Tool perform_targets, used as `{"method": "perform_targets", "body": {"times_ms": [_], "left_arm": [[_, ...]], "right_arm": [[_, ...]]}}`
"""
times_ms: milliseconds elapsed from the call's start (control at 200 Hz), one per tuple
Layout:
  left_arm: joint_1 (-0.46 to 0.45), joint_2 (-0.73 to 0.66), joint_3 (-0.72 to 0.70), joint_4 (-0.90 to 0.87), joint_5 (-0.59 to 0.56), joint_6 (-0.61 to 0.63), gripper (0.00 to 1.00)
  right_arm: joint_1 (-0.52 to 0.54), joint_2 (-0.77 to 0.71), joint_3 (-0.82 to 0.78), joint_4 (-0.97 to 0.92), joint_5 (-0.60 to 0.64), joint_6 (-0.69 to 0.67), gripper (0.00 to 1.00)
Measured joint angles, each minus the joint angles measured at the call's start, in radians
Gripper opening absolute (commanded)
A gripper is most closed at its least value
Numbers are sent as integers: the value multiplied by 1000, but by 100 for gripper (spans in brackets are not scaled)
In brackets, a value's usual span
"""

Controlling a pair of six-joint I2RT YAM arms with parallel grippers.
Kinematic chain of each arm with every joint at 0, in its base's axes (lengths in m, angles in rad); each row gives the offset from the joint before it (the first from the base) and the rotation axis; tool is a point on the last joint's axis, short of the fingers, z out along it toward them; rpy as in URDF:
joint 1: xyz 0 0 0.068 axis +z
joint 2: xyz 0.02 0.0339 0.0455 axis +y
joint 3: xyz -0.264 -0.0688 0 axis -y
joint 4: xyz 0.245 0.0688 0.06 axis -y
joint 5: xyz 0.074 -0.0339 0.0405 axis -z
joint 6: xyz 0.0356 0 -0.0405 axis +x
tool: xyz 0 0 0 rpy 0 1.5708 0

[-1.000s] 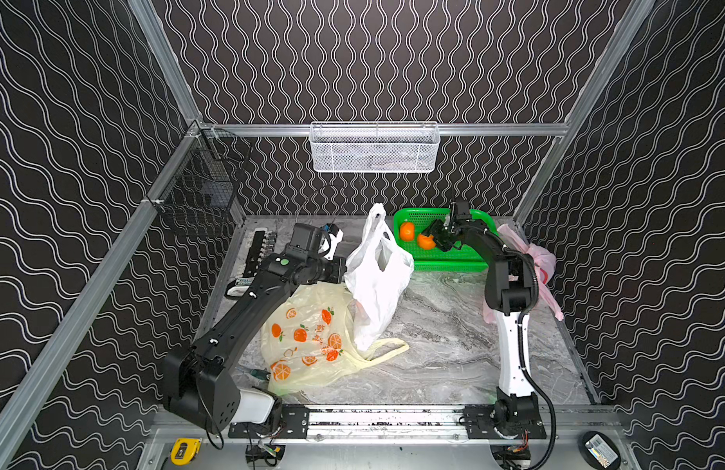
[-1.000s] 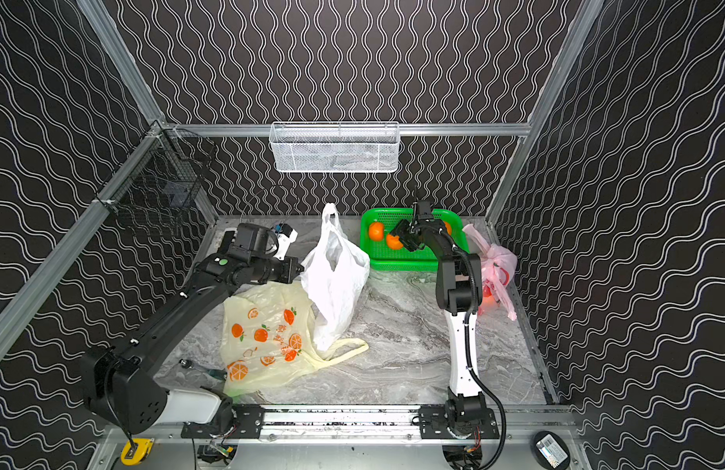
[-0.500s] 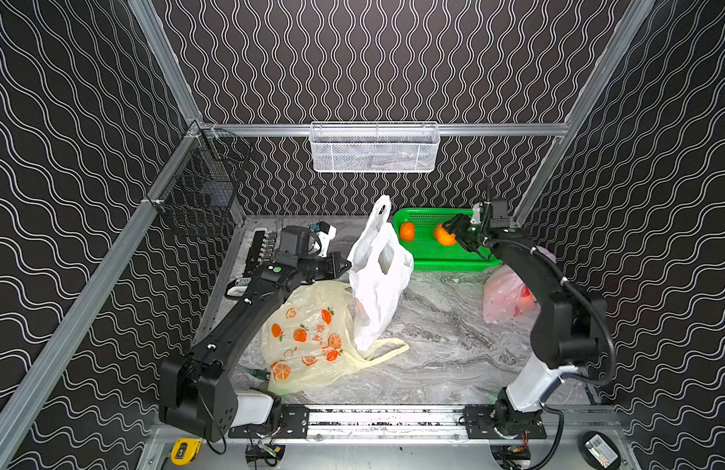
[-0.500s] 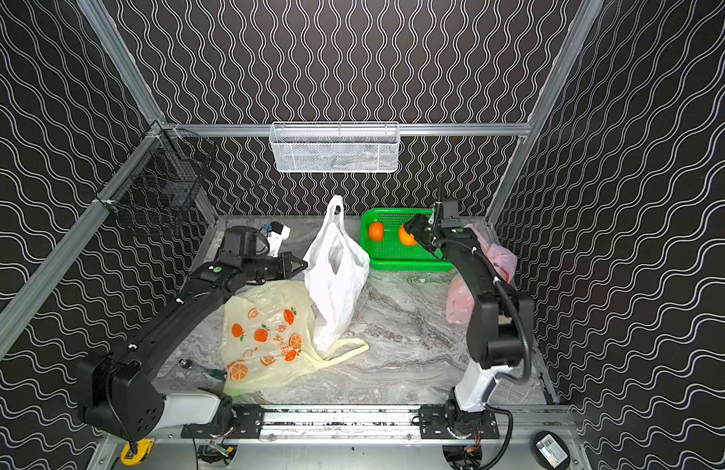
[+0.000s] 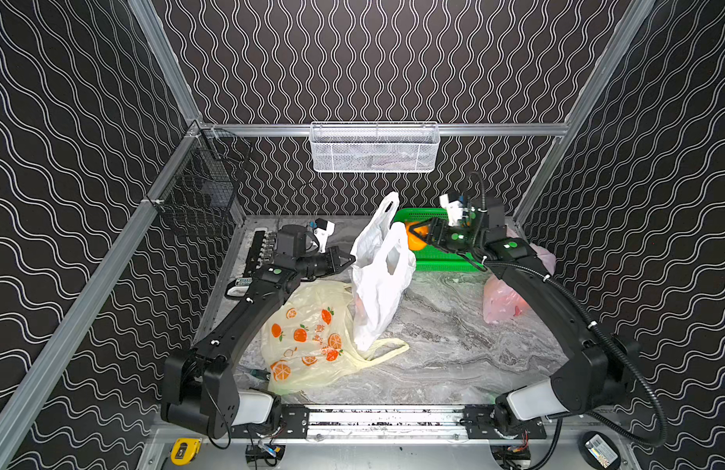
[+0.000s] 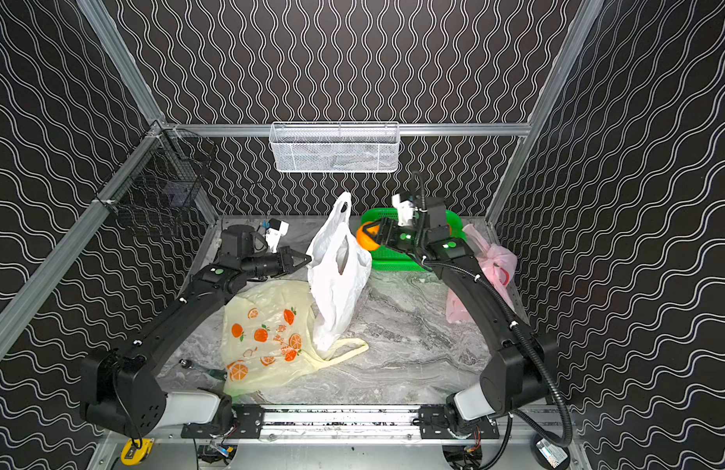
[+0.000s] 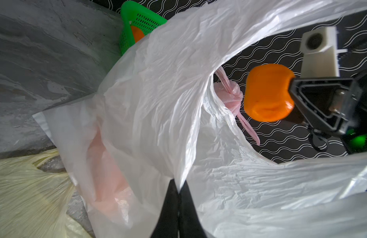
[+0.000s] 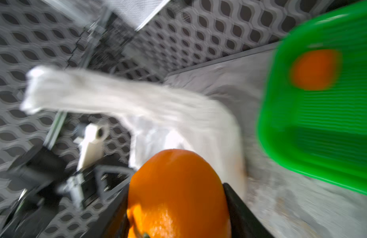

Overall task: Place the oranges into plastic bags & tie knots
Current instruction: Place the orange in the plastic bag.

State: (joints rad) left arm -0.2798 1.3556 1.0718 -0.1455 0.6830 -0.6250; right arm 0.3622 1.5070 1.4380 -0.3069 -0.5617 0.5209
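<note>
Right pincer swung from basket to white bag, clamping orange; left pincer pinching its rim

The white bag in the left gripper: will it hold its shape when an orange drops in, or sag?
Probably sag: the white bag is thin, crinkled film, hanging from the left gripper by one edge. It looks light, so the orange in the right gripper may swing it. The film might slip from the shut jaws.
</note>
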Motion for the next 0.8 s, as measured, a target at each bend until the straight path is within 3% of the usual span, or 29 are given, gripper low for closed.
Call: {"method": "perform_targets", "body": {"times_ms": [160,355,515,686,796], "left_arm": [[0,-2,-6,9,7,0,0],[2,-15,-8,9,4,0,0],[2,-17,-11,-8,-1,4,0],[4,-23,-6,-51,-25,34,0],[4,-21,17,-90,-48,69,0]], "right_arm": [[92,90,93,-6,-64,-65,56],[122,142,107,-39,-60,-89,88],[125,140,106,-41,-35,-91,92],[113,87,132,-104,115,-92,97],[25,16,139,-156,264,-47,100]]}}
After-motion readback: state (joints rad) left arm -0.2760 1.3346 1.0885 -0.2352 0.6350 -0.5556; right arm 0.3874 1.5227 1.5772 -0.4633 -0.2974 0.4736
